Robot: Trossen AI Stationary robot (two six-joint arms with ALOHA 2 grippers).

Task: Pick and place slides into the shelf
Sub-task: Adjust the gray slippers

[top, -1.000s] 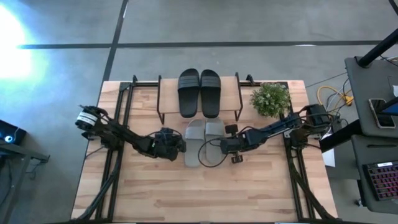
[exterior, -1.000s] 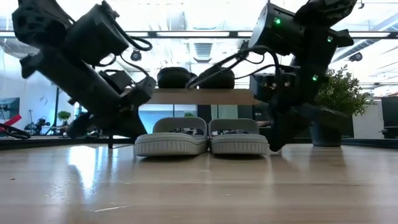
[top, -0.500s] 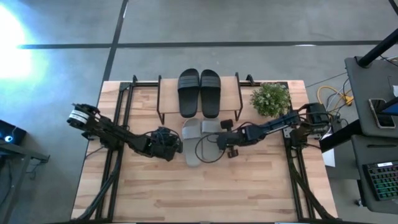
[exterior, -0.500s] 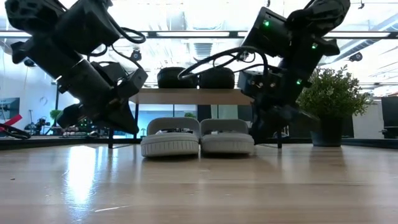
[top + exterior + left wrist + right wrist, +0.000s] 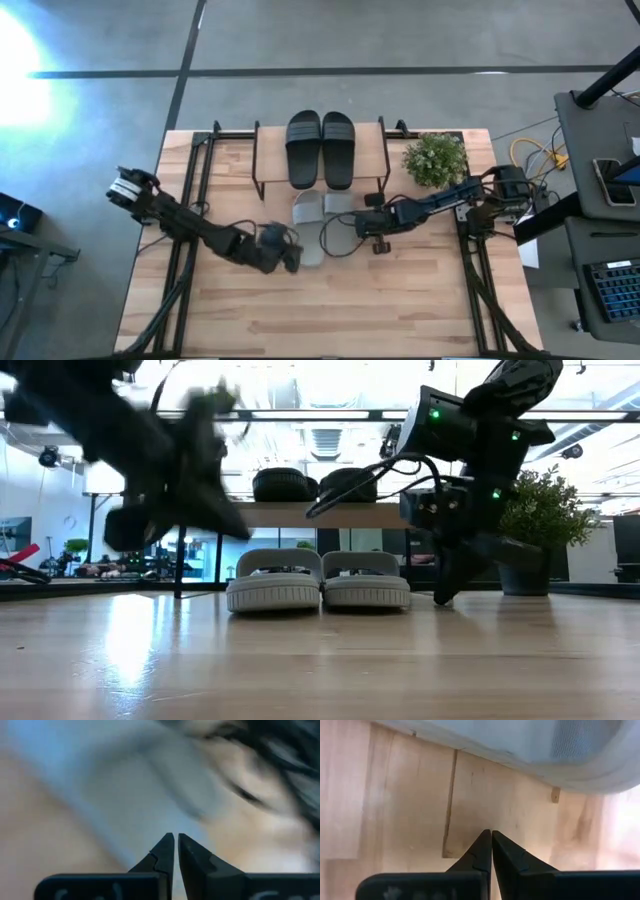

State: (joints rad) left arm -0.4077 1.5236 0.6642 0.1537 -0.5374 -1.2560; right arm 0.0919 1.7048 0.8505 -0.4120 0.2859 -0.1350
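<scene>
We see the shelf (image 5: pixel 372 150) standing at the far middle of the table (image 5: pixel 400 300), with the two black slides (image 5: pixel 320 148) side by side on its top board and the two grey slides (image 5: pixel 318 222) on the tabletop, their toes tucked under the shelf's front edge and their heels sticking out. Our left gripper (image 5: pixel 283 250) hangs just off the left grey heel, fingers closed on nothing; our right gripper (image 5: pixel 376 228) sits just beside the right grey slide, fingers likewise pressed together and empty. We judge the main risk to be pushing with closed fingers: a shove off-centre could twist a slide against its neighbour or a shelf leg. The plant (image 5: pixel 436 160) beside the shelf's right end stands close to the right arm, which could knock it.
</scene>
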